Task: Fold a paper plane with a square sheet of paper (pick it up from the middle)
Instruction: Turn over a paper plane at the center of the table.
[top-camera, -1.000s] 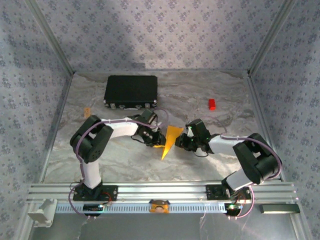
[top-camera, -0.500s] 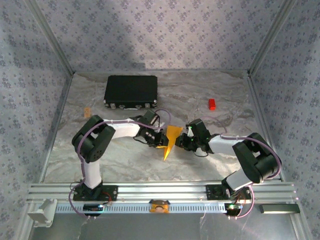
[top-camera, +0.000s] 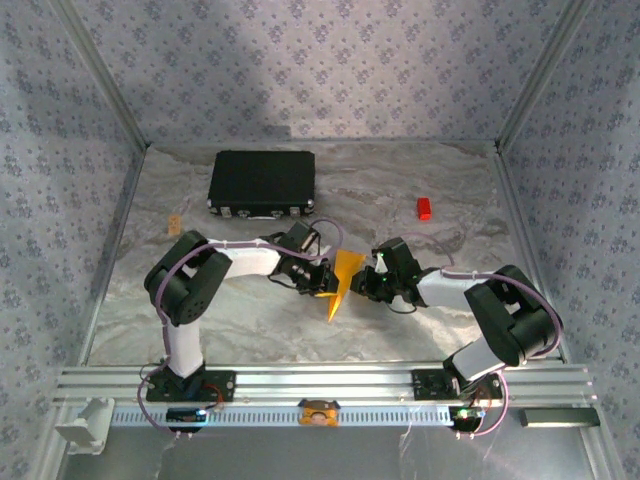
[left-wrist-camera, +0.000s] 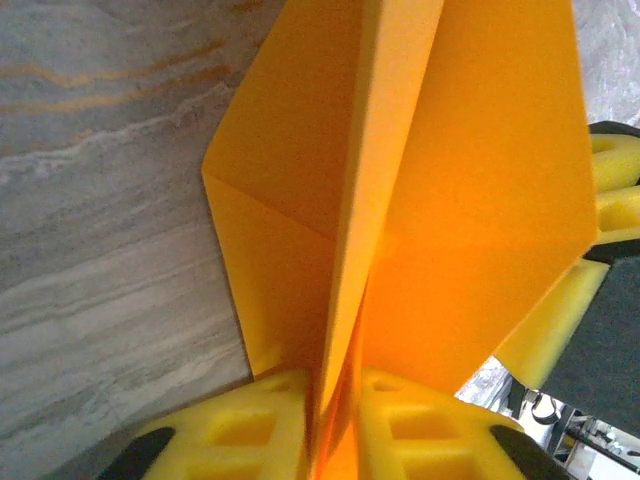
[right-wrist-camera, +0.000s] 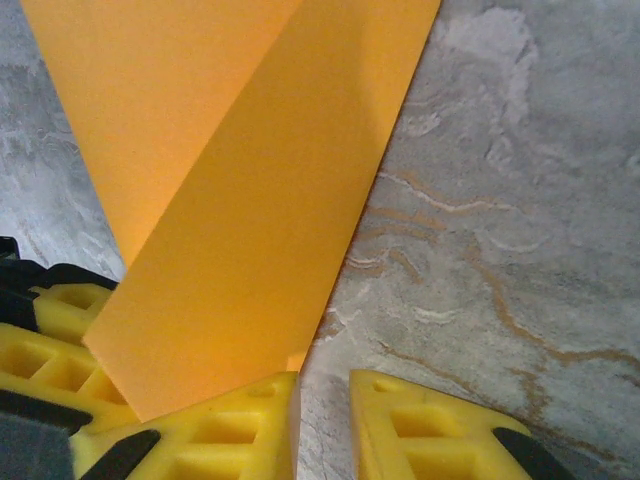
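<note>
Left wrist: left fingers (left-wrist-camera: 255, 430) clamped narrow on the centre crease of the orange paper plane (left-wrist-camera: 460, 200), wings splayed either side. Right fingers (right-wrist-camera: 430, 435) narrow, grey worktop (right-wrist-camera: 520, 200) visible through the gap. A flap lies over one; can't tell if gripped. Top view: plane between both arms, nose toward the bases.

Free: bare table (top-camera: 230, 330) in front of the arm bases; also the far middle, between black case (top-camera: 262, 183) and red block (top-camera: 424, 208). Blocked: table centre, paper plane (top-camera: 343, 278) on edge between left gripper (top-camera: 318, 283) and right gripper (top-camera: 366, 285), forearms spanning either side
</note>
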